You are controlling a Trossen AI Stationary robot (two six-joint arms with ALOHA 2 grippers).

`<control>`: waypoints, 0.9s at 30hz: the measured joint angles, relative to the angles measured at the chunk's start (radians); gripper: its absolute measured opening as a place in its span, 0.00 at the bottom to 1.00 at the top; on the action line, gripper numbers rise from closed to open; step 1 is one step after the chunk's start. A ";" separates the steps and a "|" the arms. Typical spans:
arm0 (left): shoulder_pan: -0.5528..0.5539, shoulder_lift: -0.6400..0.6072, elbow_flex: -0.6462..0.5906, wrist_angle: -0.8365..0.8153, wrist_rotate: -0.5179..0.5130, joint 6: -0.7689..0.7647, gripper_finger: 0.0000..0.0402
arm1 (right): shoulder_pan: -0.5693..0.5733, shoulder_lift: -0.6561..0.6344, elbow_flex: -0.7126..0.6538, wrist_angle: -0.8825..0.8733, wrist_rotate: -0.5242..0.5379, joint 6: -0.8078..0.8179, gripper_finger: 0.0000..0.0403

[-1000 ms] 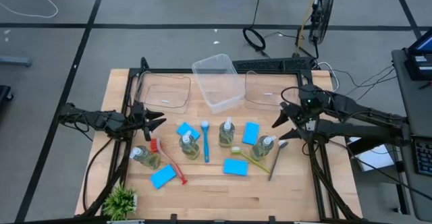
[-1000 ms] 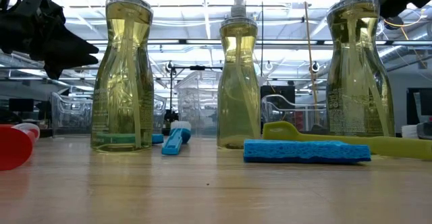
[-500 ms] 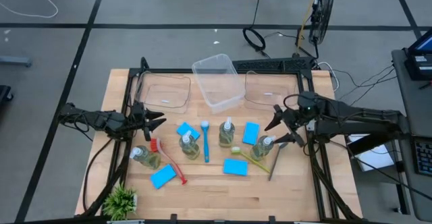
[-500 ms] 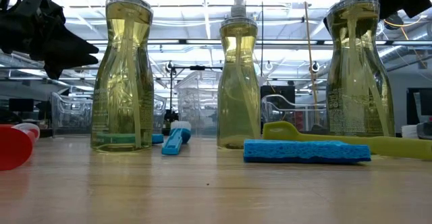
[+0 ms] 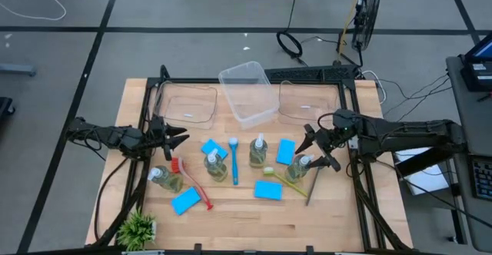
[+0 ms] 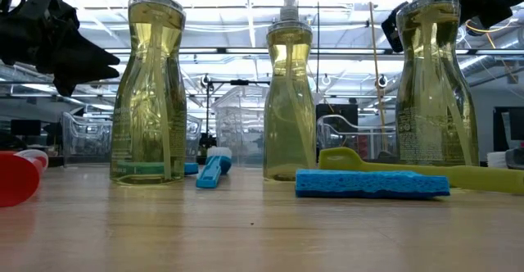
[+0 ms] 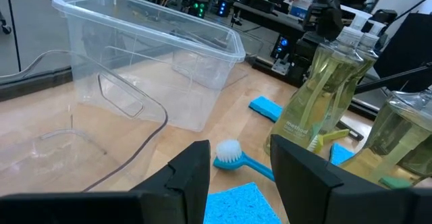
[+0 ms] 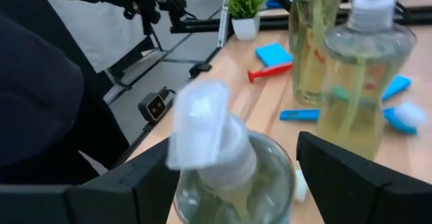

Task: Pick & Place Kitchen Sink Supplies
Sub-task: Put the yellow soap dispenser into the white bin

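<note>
The right gripper (image 5: pixel 316 149) stood at the right side of the wooden table (image 5: pixel 231 224), its two dark fingers (image 8: pixel 351 177) spread wide on either side of a small clear pump bottle of yellow-green soap (image 5: pixel 300 167), the white pump head (image 8: pixel 202 126) sitting between them; whether either finger touched the bottle could not be made out. That bottle stood upright near the table's right edge, beside a flat blue rectangular sponge (image 5: pixel 286 151) and a thin yellow-green long-handled brush (image 5: pixel 278 180). The left gripper (image 5: pixel 178 136) hung over the table's left side, its fingers partly apart with nothing between them, near a shallow clear plastic bin (image 5: pixel 187 106). Three more soap bottles stood upright across the middle.
</note>
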 joint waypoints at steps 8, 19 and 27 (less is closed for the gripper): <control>0.000 0.000 0.000 0.000 0.000 0.001 0.39 | 0.042 0.039 0.000 0.034 0.052 0.002 0.69; 0.000 0.000 0.000 0.000 0.000 0.005 0.39 | 0.069 0.041 0.000 0.040 0.102 0.001 0.53; 0.000 0.000 0.000 0.000 0.000 0.005 0.39 | 0.069 0.040 0.003 0.058 0.105 0.026 0.38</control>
